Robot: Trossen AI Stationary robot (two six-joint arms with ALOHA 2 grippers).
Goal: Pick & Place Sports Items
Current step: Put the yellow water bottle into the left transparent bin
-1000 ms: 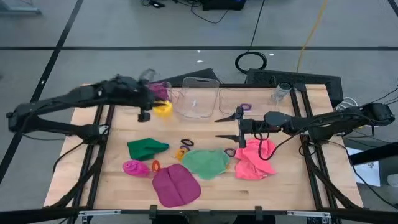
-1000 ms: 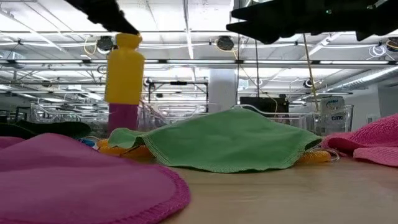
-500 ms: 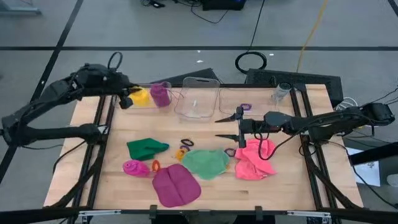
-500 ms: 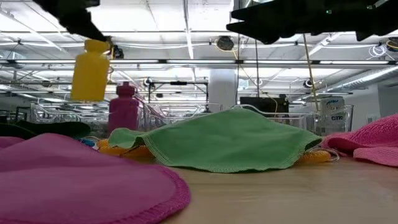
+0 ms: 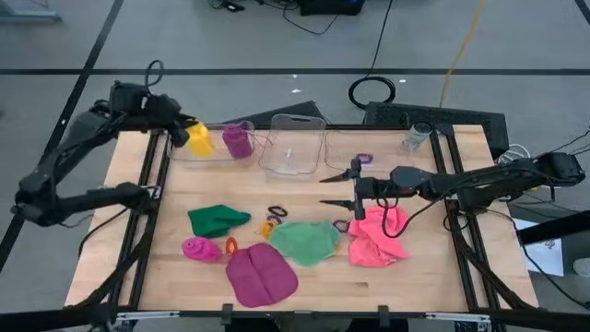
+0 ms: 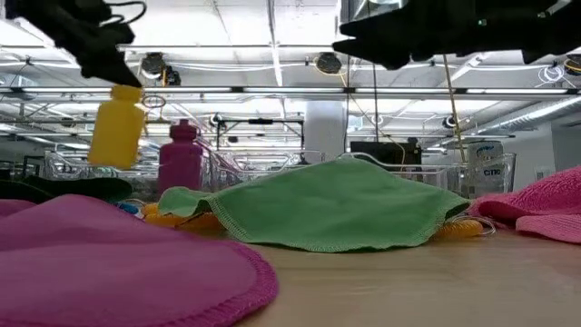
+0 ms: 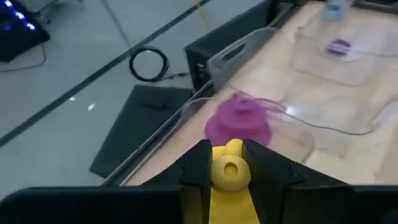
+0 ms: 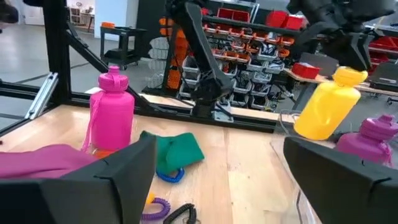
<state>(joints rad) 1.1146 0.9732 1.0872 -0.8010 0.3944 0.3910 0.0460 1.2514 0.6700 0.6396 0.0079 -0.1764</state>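
My left gripper (image 5: 187, 134) is shut on a yellow bottle (image 5: 199, 139) at the far left, held in the air beside a purple bottle (image 5: 238, 140) that stands in a clear bin (image 5: 218, 154). The yellow bottle also shows in the low view (image 6: 116, 129) and the right wrist view (image 8: 326, 106). My right gripper (image 5: 323, 190) is open and empty, above the table just left of a pink cloth (image 5: 378, 236). A dark green cloth (image 5: 218, 219), a light green cloth (image 5: 306, 242), a magenta cloth (image 5: 260, 275), a magenta bottle (image 5: 200, 249) and small rings (image 5: 274, 216) lie on the table. My left gripper pinches the yellow bottle's cap end (image 7: 231, 172) between its two fingers. The fingers come slanting down from the table's left side. The bottle hangs below them, tilted, its body (image 6: 114, 136) clear of the table.
Two more clear bins (image 5: 295, 146) (image 5: 371, 155) stand along the far edge; the right one holds a purple ring (image 5: 362, 160). A small clear cup (image 5: 419, 136) stands at the far right. An orange ring (image 5: 230, 245) lies by the magenta bottle.
My left gripper has carried the yellow bottle toward the table's far left, from in front of the purple bottle to its left side. The bottle has tipped from upright to tilted and stays clear of the table.
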